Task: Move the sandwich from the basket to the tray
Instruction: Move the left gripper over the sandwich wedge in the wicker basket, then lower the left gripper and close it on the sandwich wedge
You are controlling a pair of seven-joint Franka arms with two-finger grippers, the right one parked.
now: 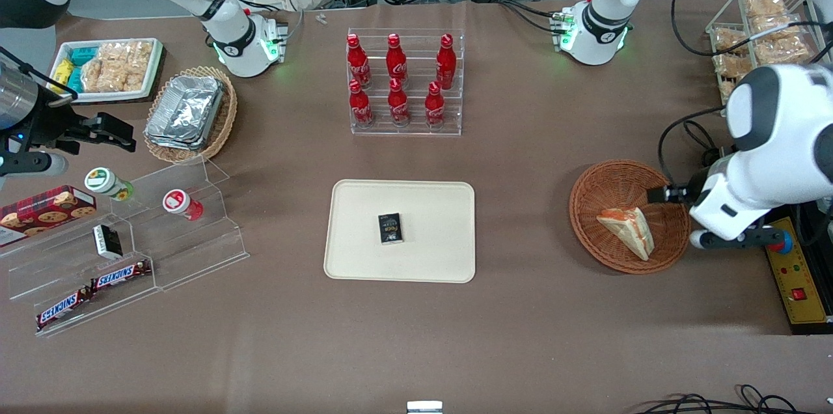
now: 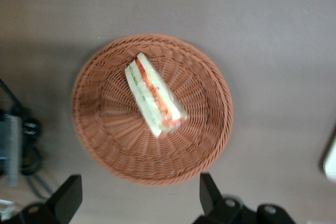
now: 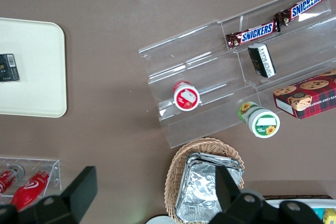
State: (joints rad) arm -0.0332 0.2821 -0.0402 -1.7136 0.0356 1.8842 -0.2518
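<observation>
The sandwich (image 1: 628, 230) (image 2: 153, 94), a white-bread wedge with orange-red and green filling along its edge, lies in the round reddish-brown wicker basket (image 1: 605, 189) (image 2: 105, 124) toward the working arm's end of the table. My gripper (image 1: 667, 194) (image 2: 139, 200) hangs above the basket's rim, open wide, with nothing between its fingers and clear of the sandwich. The cream rectangular tray (image 1: 364, 258) (image 3: 31, 35) lies flat at the middle of the table, with a small black packet (image 1: 390, 228) on it.
An acrylic rack of red cola bottles (image 1: 403, 85) stands farther from the front camera than the tray. A yellow control box (image 1: 797, 284) lies beside the basket. An oval basket of foil containers (image 1: 189, 114) and a stepped acrylic stand (image 1: 130, 251) sit toward the parked arm's end.
</observation>
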